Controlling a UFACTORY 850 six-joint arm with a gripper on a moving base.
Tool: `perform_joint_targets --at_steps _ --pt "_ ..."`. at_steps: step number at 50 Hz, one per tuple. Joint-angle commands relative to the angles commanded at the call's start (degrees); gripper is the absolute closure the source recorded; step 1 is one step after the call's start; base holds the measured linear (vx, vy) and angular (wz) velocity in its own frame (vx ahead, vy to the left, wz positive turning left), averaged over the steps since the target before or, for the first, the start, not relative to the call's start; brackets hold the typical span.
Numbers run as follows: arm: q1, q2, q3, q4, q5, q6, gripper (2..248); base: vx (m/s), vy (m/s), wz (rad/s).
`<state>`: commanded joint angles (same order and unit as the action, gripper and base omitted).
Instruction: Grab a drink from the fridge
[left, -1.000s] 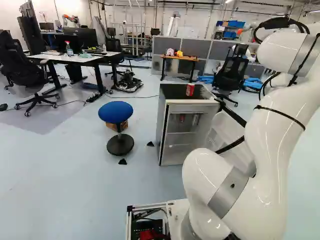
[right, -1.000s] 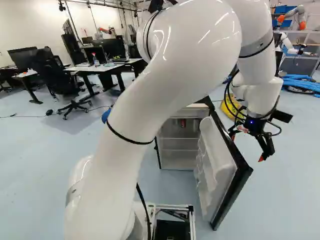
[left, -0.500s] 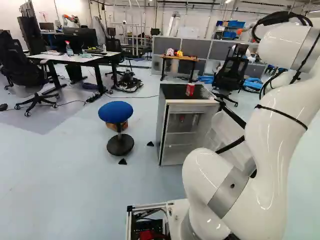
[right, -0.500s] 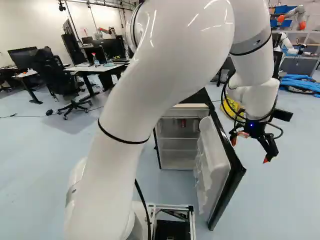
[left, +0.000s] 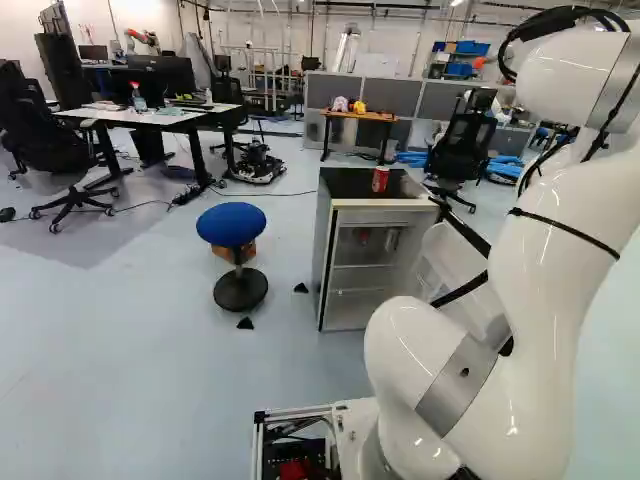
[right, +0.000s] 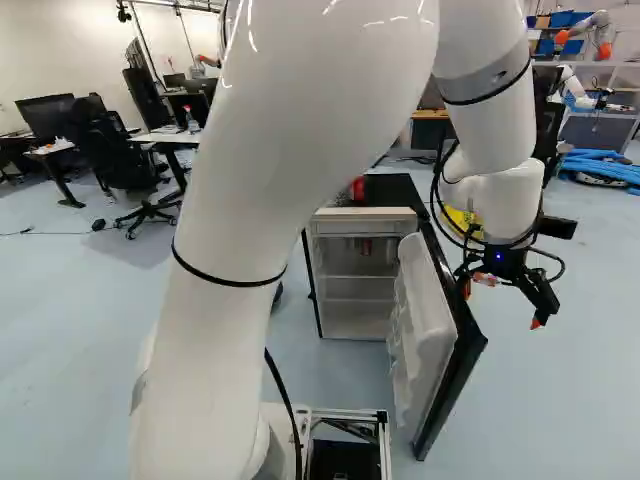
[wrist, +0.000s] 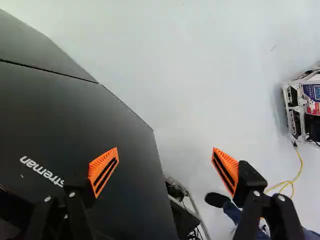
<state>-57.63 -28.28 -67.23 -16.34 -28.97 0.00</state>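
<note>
Drink cans: I count 2 red ones. Can A, the inside can (right: 366, 246), shows in the upper part of the fridge (left: 323, 250), just under the top. Can B, the top can (left: 380, 179), stands upright on the fridge's dark top (left: 345, 182). A paler item (left: 391, 238) shows beside can A, too small to name.

Fridge door (right: 425, 335) stands open, its white shelved inner side towards the middle of the right base view, its dark side outward.

My gripper (right: 502, 306) hangs on the outer side of that door, clear of both cans, pointing down. Wrist view: 2 fingers with orange pads (wrist: 103, 171) well apart, a wide gap between, nothing held. 1 finger shows over the door's dark face, the other over pale floor (wrist: 195, 80). Whether the first finger touches the door, I cannot tell.

My arm (right: 290, 150) rises from the base (right: 345, 425) and bends over to the gripper, covering part of the fridge top in the right base view.

Nearby: blue stool (left: 231, 224) left of the fridge in the left base view, a brown box (left: 243, 250) behind its post. Wrist view also gives a metal-framed unit (wrist: 298, 112) on the floor, well apart from the door, yellow cable (wrist: 300, 167) beside it.
</note>
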Motion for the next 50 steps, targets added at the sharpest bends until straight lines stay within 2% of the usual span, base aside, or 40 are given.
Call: perform_joint_targets --at_steps 50 --pt "2.9 10.9 14.9 -13.8 9.0 0.0 3 0.0 0.0 0.0"
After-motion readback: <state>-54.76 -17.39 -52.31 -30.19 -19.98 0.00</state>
